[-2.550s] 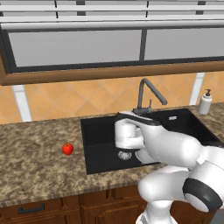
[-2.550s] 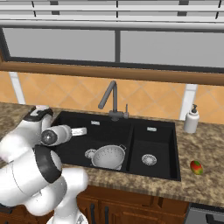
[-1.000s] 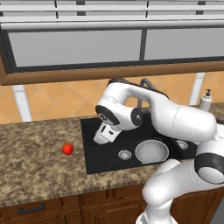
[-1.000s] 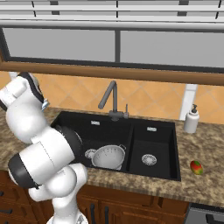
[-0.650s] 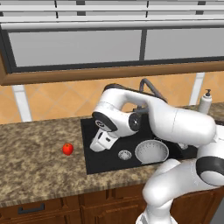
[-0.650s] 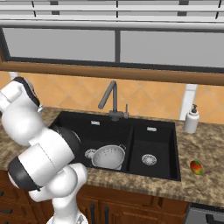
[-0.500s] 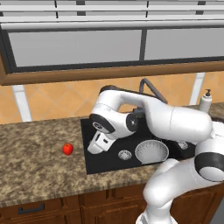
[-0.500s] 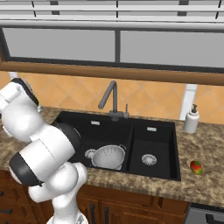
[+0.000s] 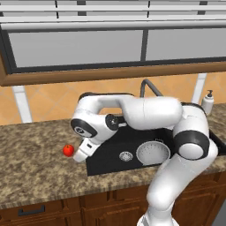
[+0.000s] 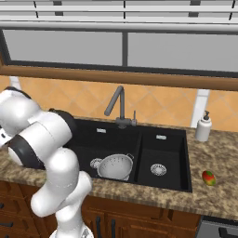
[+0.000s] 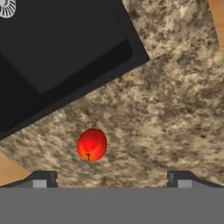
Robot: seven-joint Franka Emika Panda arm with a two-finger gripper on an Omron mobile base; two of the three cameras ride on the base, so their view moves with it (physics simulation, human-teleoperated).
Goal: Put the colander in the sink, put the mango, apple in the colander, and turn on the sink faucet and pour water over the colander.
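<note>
From the left base view I am watching the arm reaching across the sink [image 9: 106,154] toward nine o'clock, with the gripper [image 9: 82,153] hanging over the granite counter [image 9: 35,167] just at the basin's left edge. The apple [image 9: 68,150] is sitting on the counter right beside the gripper, on its nine o'clock side, and I am not seeing any contact between them. The colander [image 9: 153,153] is resting upright inside the large basin, with the round drain [image 9: 126,156] just at its nine o'clock. The sink faucet [image 9: 148,87] is showing behind the arm at twelve o'clock of the colander, and a white soap dispenser [image 9: 207,102] is standing on the counter far toward three o'clock.

In the right base view I am seeing the colander [image 10: 115,167] sitting in the larger basin of the sink [image 10: 162,144], below the faucet [image 10: 118,108]. The mango [image 10: 208,177] is lying on the counter at four o'clock of the sink, well apart from it. The soap dispenser [image 10: 203,126] is standing beyond the sink's right corner.

In the hand view I am looking down on the apple [image 11: 91,144], lying on the granite between the two fingertips [image 11: 41,179], nearer the left one. The jaws are standing spread wide, with nothing held. The sink's corner [image 11: 131,52] is filling the frame toward eleven o'clock.
</note>
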